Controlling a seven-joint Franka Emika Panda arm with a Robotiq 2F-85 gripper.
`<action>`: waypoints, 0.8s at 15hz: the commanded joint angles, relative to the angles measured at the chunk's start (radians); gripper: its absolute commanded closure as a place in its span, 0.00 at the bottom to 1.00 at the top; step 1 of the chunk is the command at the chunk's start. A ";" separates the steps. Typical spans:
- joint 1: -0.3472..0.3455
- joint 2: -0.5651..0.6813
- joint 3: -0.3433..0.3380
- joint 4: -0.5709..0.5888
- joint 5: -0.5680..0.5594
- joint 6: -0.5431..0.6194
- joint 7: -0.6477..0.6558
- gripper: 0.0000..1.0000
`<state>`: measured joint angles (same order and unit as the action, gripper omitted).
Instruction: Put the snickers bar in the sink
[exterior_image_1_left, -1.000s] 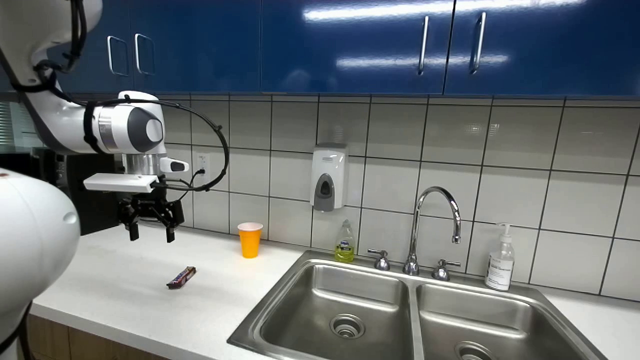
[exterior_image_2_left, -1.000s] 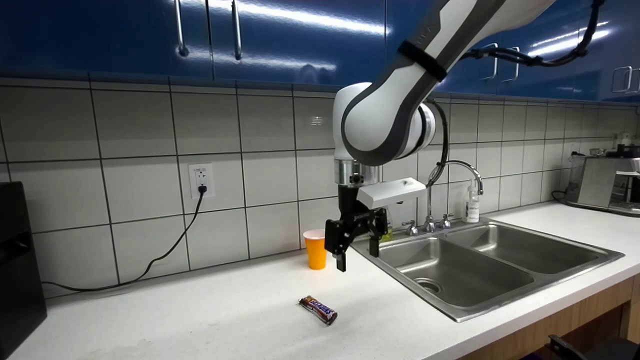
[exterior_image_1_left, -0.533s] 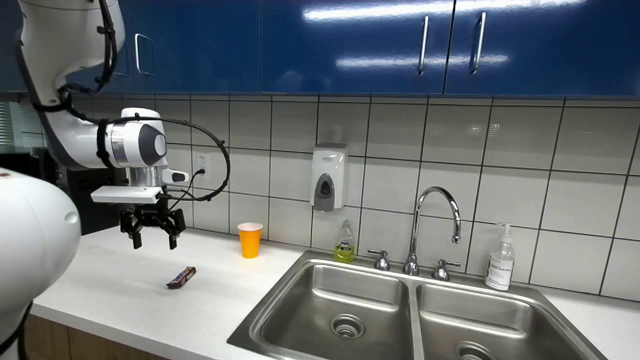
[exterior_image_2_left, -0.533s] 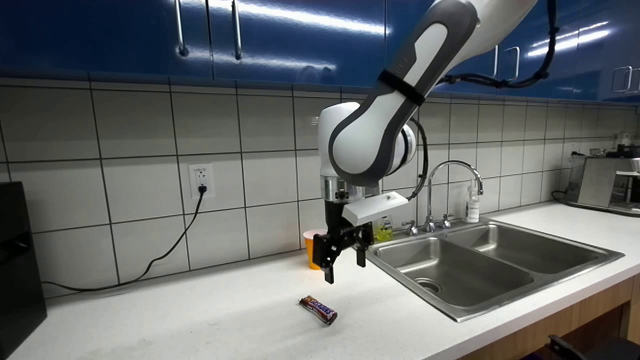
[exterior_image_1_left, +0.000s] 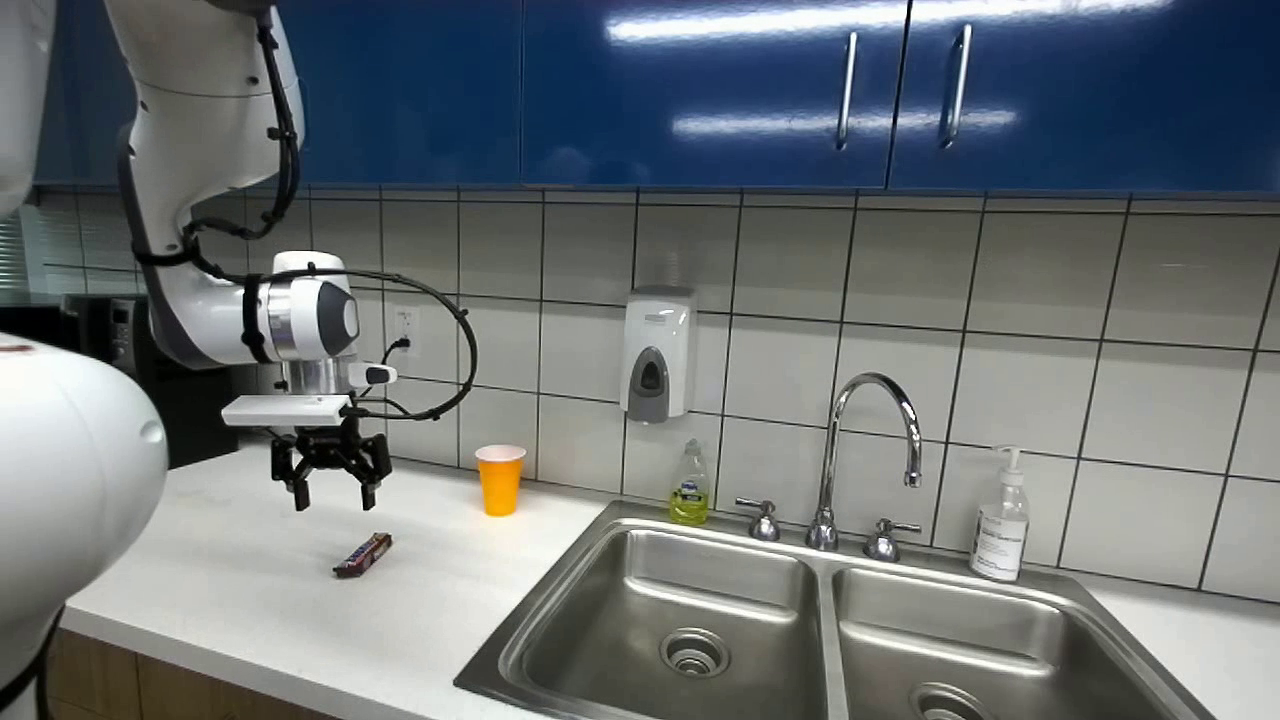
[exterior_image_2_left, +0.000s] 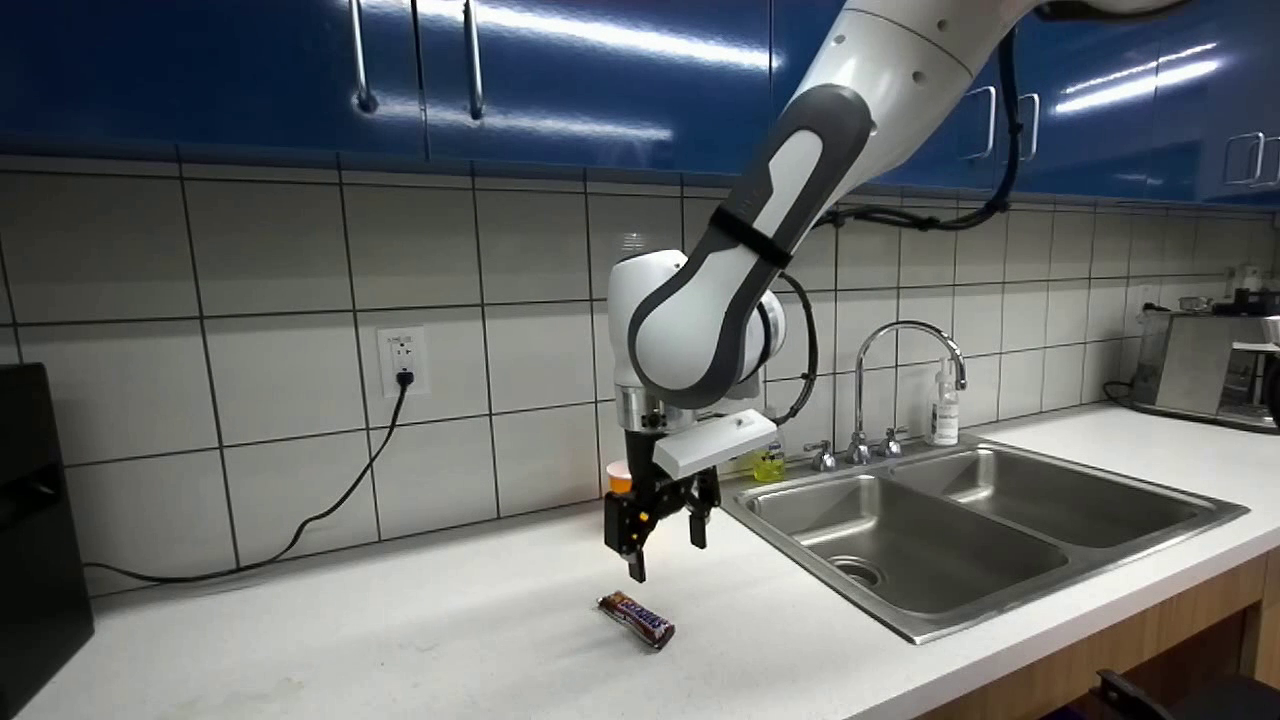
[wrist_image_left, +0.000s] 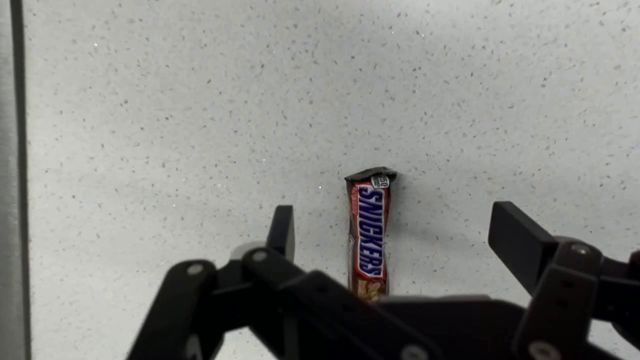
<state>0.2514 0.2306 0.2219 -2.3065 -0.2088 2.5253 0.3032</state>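
Note:
The snickers bar (exterior_image_1_left: 363, 556), brown with a red-edged label, lies flat on the white counter in both exterior views (exterior_image_2_left: 637, 619). My gripper (exterior_image_1_left: 335, 496) is open and empty above the counter, over and slightly behind the bar (exterior_image_2_left: 667, 555). In the wrist view the bar (wrist_image_left: 370, 230) lies below and between the open fingers (wrist_image_left: 394, 222), nearer the left finger; its lower end is hidden by the gripper. The steel double-basin sink (exterior_image_1_left: 740, 600) is set in the counter beside the bar and shows in an exterior view (exterior_image_2_left: 950, 560); its edge runs along the wrist view's left side (wrist_image_left: 9, 200).
An orange cup (exterior_image_1_left: 500, 485) stands near the tiled wall behind the gripper, mostly hidden in an exterior view (exterior_image_2_left: 619, 477). A dish soap bottle (exterior_image_1_left: 689, 490), chrome faucet (exterior_image_1_left: 830, 460) and pump bottle (exterior_image_1_left: 1000, 530) stand along the sink's back. A power cord (exterior_image_2_left: 330, 505) lies along the wall.
My open gripper has come down and shifted towards the snickers bar, rightward in one exterior picture and leftward in another. The bar, cup and sink have not moved.

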 joint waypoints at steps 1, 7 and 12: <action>0.043 0.086 -0.041 0.087 -0.024 -0.007 0.034 0.00; 0.084 0.164 -0.081 0.152 -0.011 -0.009 0.028 0.00; 0.092 0.195 -0.083 0.170 0.013 -0.017 0.019 0.00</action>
<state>0.3233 0.4073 0.1512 -2.1616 -0.2063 2.5253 0.3046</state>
